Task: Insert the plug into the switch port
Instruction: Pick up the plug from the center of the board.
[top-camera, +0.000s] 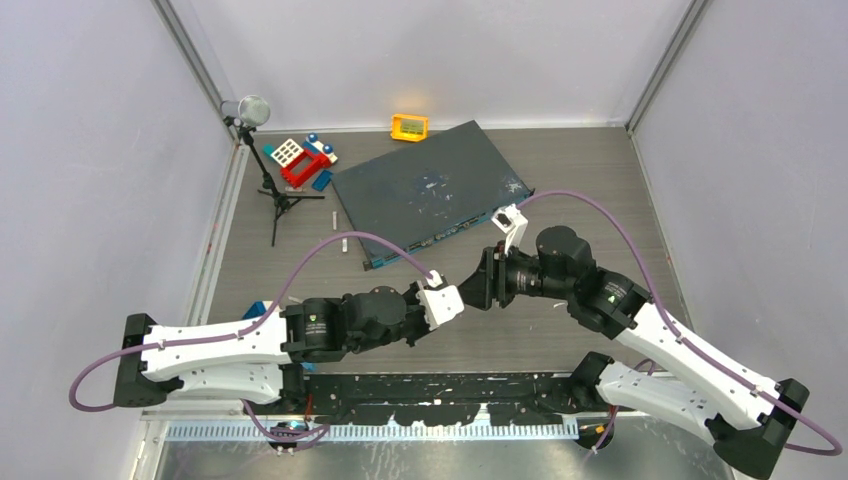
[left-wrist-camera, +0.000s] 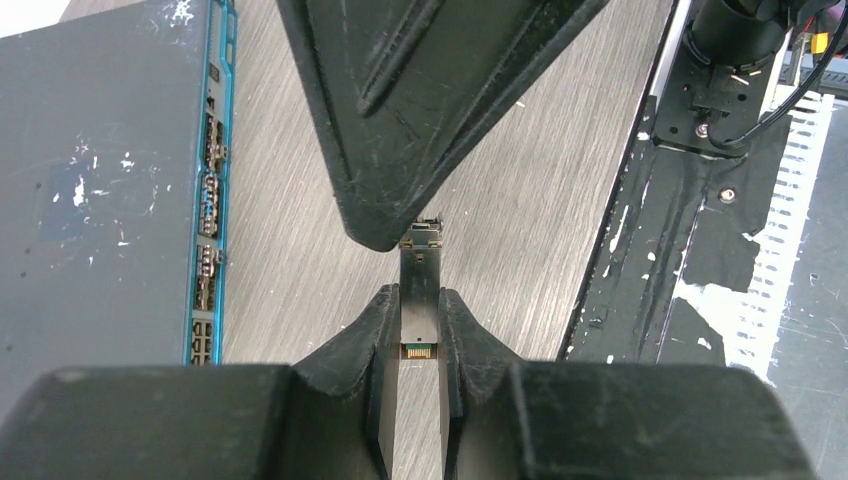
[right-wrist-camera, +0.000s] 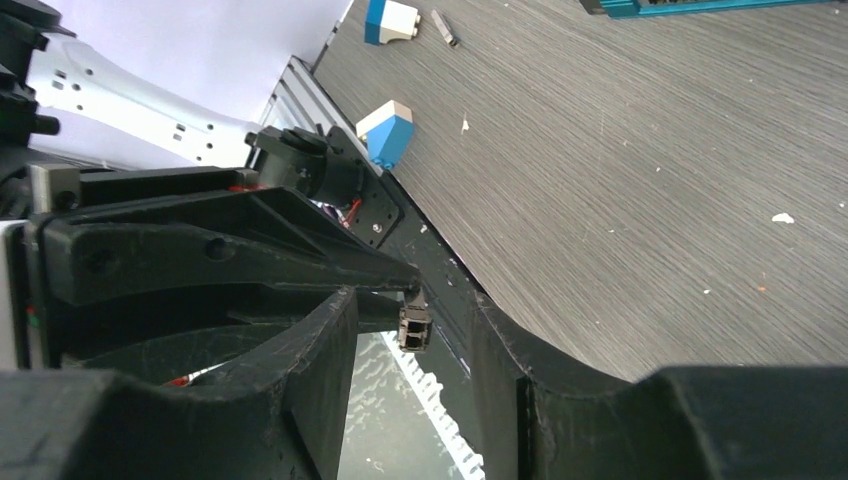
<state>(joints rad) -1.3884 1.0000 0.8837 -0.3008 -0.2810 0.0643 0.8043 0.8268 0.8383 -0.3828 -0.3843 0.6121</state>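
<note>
The left gripper (left-wrist-camera: 418, 297) pinches the plug (left-wrist-camera: 421, 262) above the table, while the right gripper (right-wrist-camera: 412, 305) straddles its tip, fingers apart and not touching. Insertion is not yet done: the switch port (left-wrist-camera: 210, 150) lies well apart.

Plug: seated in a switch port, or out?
Out. The plug is clamped in the left gripper over bare table, well apart from the switch ports on the teal face.
</note>
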